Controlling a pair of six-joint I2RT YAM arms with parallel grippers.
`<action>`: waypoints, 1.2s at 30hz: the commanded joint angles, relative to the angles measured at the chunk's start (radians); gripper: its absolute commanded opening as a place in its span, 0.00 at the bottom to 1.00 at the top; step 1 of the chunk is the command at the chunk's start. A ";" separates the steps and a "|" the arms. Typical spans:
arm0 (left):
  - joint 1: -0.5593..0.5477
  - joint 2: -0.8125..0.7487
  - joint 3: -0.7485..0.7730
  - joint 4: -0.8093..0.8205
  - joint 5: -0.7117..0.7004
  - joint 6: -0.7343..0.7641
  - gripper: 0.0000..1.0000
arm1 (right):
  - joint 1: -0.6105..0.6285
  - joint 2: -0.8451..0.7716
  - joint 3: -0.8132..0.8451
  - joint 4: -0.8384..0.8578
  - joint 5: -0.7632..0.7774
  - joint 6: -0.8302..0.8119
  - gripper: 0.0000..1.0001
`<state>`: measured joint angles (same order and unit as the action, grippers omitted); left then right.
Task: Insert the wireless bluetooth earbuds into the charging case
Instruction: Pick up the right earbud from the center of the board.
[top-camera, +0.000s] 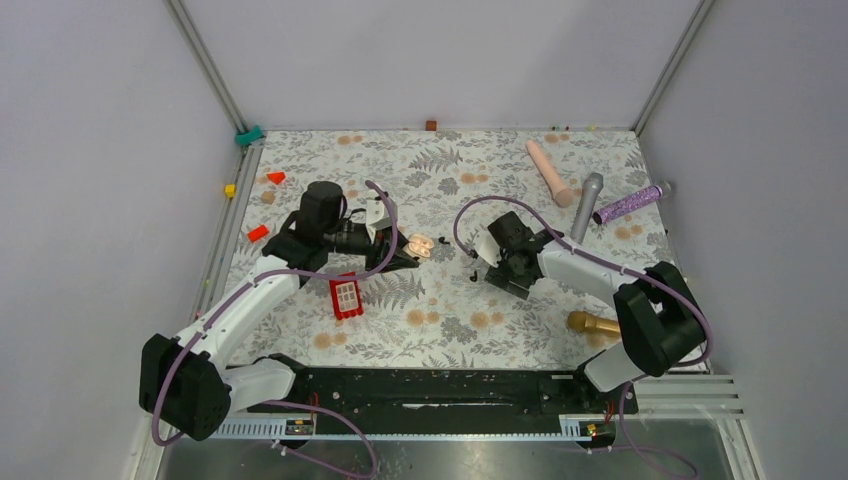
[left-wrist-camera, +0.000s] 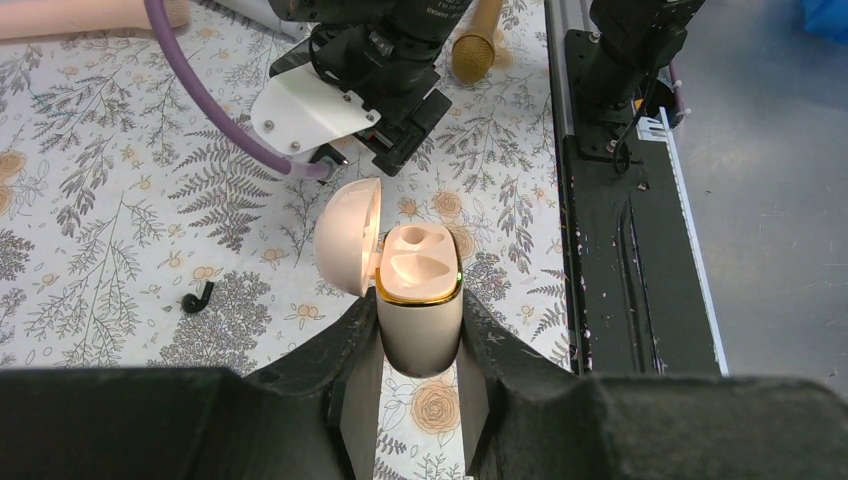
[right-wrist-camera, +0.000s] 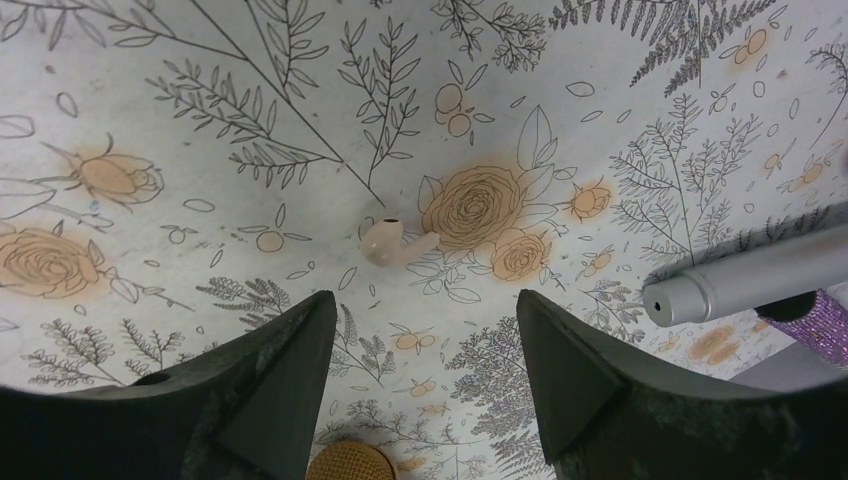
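My left gripper is shut on the pale pink charging case, holding it upright above the cloth. The case's lid hangs open to the left and both sockets look empty. In the top view the case sits at the left gripper near the table's middle. A tiny black earbud with a short stem lies on the cloth to the left of the case. Just ahead of my open right gripper, which has nothing between its fingers, a small pale beige earbud lies on the cloth.
A red block lies below the left gripper. At the back right are a flesh-coloured rod, a grey microphone and a purple glitter stick. A gold microphone lies by the right arm. Red wedges sit far left.
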<state>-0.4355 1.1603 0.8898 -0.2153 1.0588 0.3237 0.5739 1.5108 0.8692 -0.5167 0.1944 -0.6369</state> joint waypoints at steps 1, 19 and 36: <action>0.003 -0.028 -0.001 0.060 0.026 -0.002 0.00 | 0.003 0.034 0.040 0.022 0.097 0.055 0.74; 0.002 -0.028 -0.002 0.059 0.028 0.000 0.00 | 0.003 0.100 0.010 0.140 0.191 -0.020 0.76; 0.002 -0.027 -0.003 0.059 0.032 0.002 0.00 | 0.001 0.131 0.042 0.244 0.309 -0.061 0.77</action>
<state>-0.4355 1.1599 0.8894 -0.2081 1.0588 0.3210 0.5739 1.6543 0.8730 -0.2966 0.4568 -0.6868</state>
